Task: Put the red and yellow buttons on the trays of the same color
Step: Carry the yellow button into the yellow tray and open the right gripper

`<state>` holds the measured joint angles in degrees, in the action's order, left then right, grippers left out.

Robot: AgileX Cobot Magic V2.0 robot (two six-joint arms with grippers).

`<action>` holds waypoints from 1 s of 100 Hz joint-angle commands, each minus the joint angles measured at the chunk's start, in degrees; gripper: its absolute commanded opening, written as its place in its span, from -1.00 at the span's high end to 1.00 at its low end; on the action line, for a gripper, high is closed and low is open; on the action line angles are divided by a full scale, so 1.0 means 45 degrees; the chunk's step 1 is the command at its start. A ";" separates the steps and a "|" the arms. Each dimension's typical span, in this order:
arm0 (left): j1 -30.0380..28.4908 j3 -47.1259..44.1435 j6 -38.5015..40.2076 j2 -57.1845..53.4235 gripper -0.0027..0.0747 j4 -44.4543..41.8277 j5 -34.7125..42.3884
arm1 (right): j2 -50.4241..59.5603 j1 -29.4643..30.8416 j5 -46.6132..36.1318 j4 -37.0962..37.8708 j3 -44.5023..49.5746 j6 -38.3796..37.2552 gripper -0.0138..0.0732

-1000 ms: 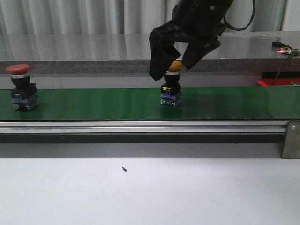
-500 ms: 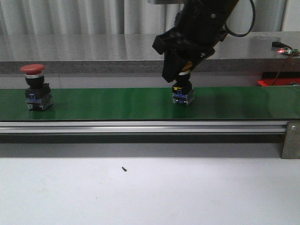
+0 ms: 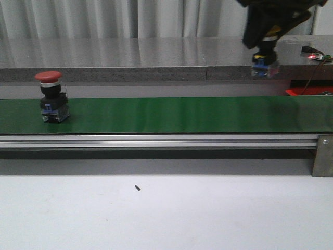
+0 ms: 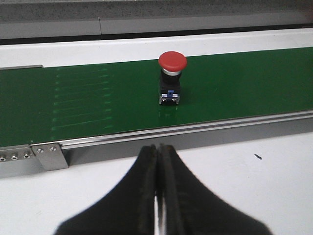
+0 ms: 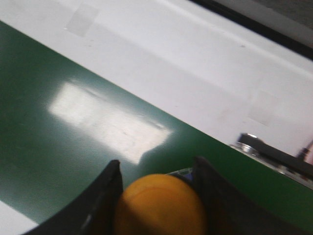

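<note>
Yellow button [image 5: 161, 205] is pinched by right hand [image 3: 268, 44] above belt [image 3: 182, 114]; left hand [image 4: 157, 196] pressed together; red button [image 3: 52, 96] far left.

A long green conveyor belt [image 3: 171, 114] runs left to right across the scene, behind the bare white tabletop [image 3: 166, 213] and in front of a grey stone ledge [image 3: 130, 57]. The red mushroom-head push button [image 3: 53, 97] stands upright on the belt's left part. Well to its right, and lifted clear above the belt, the yellow mushroom-head push button [image 3: 264, 61] hangs in the right end effector [image 3: 270, 31]. A small dark speck [image 3: 137, 188] lies on the tabletop, nearer than the belt.
</note>
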<state>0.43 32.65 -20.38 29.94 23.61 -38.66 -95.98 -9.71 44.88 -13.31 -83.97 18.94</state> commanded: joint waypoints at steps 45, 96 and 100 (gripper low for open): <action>0.0095 0.0365 -0.0017 0.0036 0.98 0.0406 0.0787 | 0.1584 0.5624 0.0454 0.0024 0.0848 -0.0046 0.26; 0.0095 0.0365 -0.0017 0.0036 0.98 0.0406 0.0787 | 0.1584 0.9449 -0.1622 0.0082 0.2022 -0.0046 0.26; 0.0095 0.0365 -0.0017 0.0036 0.98 0.0406 0.0787 | 0.1584 0.9676 -0.1761 0.0092 0.2108 -0.0046 0.26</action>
<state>0.43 32.65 -20.38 29.94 23.61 -38.66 -91.71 31.74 41.14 -12.68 -73.74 18.78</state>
